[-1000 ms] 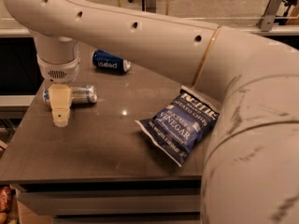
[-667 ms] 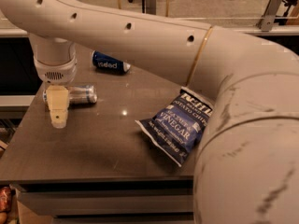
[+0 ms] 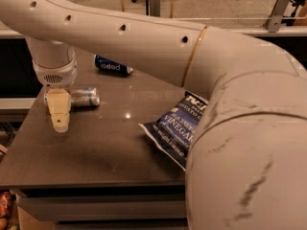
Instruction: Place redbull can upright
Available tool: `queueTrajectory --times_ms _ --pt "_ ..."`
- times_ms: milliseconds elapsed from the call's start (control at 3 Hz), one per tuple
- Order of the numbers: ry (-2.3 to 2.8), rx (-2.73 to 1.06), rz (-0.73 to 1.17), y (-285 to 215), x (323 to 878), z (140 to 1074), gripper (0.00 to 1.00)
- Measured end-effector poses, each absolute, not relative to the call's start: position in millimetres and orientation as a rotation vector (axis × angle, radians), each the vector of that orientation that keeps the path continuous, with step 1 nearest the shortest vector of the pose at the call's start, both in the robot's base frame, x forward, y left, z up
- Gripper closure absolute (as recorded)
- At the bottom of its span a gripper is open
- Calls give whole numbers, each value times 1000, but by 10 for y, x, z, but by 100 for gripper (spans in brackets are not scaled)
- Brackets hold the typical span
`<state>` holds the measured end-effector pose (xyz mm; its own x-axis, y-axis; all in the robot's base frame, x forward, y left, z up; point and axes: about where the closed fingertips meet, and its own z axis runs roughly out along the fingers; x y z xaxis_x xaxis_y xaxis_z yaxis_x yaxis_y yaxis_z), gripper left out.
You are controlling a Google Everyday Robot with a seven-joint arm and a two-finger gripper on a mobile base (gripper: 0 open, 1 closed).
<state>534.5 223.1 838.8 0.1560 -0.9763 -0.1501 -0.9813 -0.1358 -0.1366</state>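
The redbull can, slim and silver-and-blue, lies on its side on the dark table near the far left. My gripper hangs from the white wrist, pointing down, just in front of the can's left end, which it partly hides. I cannot tell whether it touches the can.
A shorter dark blue can with white lettering lies on its side at the back of the table. A blue chips bag lies at the right, partly hidden by my arm, which spans the top and right of the view.
My gripper has shifted slightly down and left next to the can. The redbull can, the blue can and the bag have not moved.
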Motion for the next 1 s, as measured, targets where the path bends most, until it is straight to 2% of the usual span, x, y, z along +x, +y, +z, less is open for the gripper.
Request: queueTrajectory --times_ms 1000 --pt "2017 -2235 -36 2050 5360 8308 0"
